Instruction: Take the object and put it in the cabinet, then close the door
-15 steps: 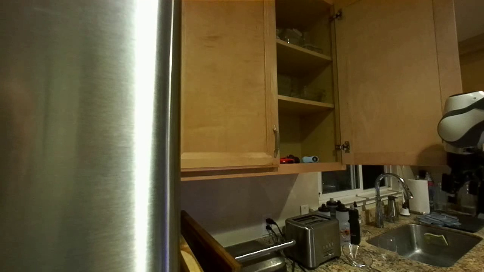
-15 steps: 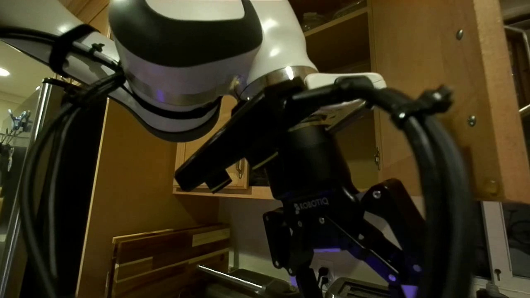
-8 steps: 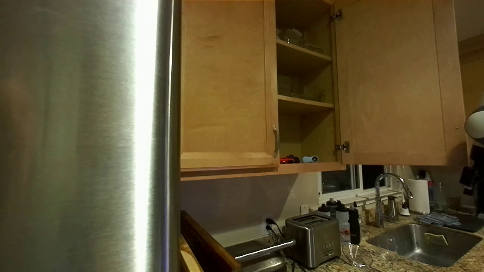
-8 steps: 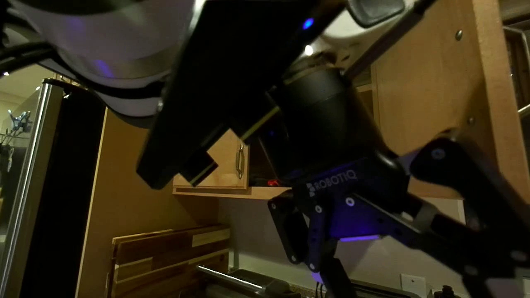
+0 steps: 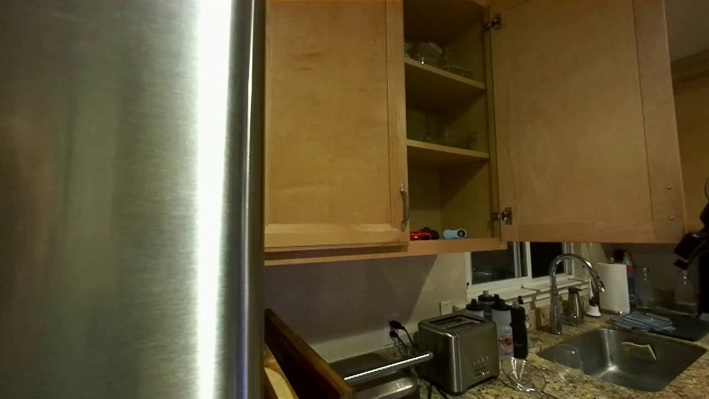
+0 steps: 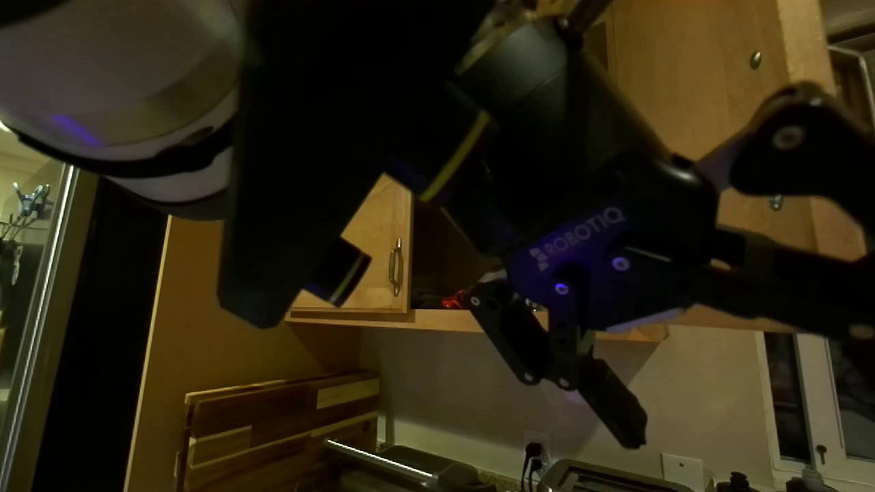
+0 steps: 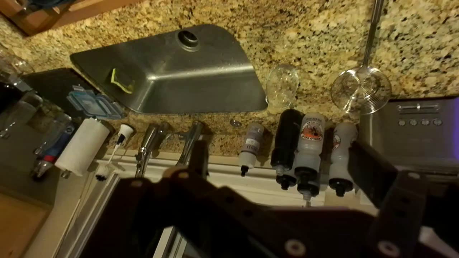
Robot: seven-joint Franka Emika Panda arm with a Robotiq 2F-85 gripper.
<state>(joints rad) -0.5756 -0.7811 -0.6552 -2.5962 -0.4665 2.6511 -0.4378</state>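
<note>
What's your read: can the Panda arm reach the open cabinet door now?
Probably yes: the gripper stands open and empty, and in an exterior view nothing else blocks the door on its inner side. The gripper seems to be on that side, though; shutting the door likely means going round it first.

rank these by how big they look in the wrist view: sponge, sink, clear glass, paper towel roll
Largest to smallest:
1. sink
2. paper towel roll
3. clear glass
4. sponge
The middle two are nearest in size.
</note>
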